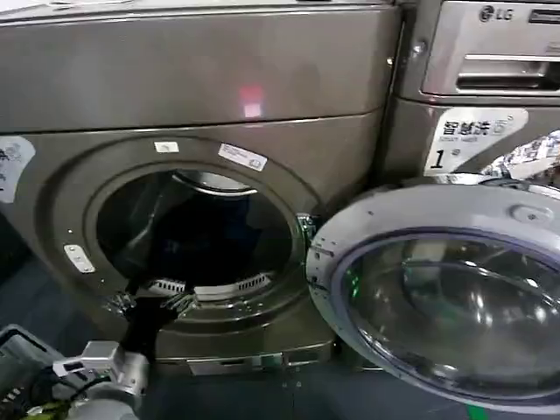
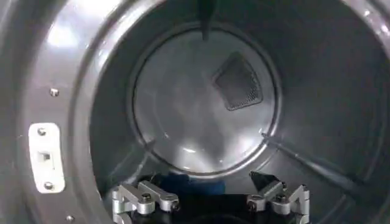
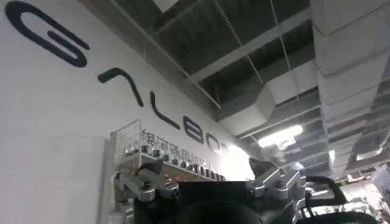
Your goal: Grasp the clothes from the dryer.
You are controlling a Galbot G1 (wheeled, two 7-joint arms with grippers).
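Note:
The grey dryer (image 1: 201, 79) stands with its round opening (image 1: 197, 232) uncovered. A dark blue piece of clothes (image 2: 183, 182) lies low in the drum, below the shiny back wall (image 2: 195, 115). My left gripper (image 1: 149, 302) is at the lower rim of the opening, pointing into the drum. In the left wrist view the left gripper (image 2: 204, 176) is open, its fingers spread wide, with the blue cloth just beyond them and nothing held. My right gripper (image 3: 205, 161) points up toward a wall and ceiling, open and empty.
The dryer door (image 1: 437, 289) is swung wide to the right, glass facing me. A second machine (image 1: 490, 52) stands at the upper right. A dark basket (image 1: 22, 359) sits at the lower left by my left arm. A latch plate (image 2: 45, 157) is on the opening's rim.

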